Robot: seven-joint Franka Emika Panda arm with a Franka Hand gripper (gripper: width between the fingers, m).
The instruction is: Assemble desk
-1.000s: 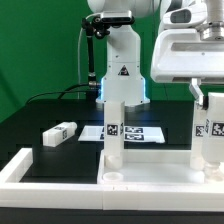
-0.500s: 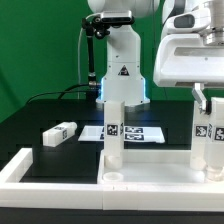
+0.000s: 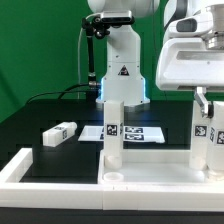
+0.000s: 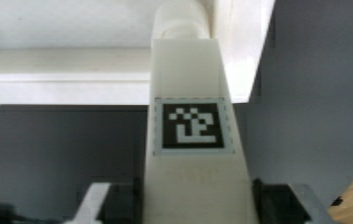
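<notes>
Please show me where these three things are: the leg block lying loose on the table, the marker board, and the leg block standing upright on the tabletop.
Loose leg block (image 3: 59,133), exterior view, middle of its long side.
Marker board (image 3: 140,133), exterior view, on its printed tags.
Upright leg block (image 3: 113,135), exterior view, on its square tag.

A green backdrop (image 3: 40,45) covers the rear of the scene. The table (image 3: 40,115) has a flat black surface. A long white border rail (image 3: 45,170) runs along the near edge and up the side at the exterior view's left. A black cable (image 3: 60,95) lies across the table toward the rear. Lighting is even and bright.
</notes>
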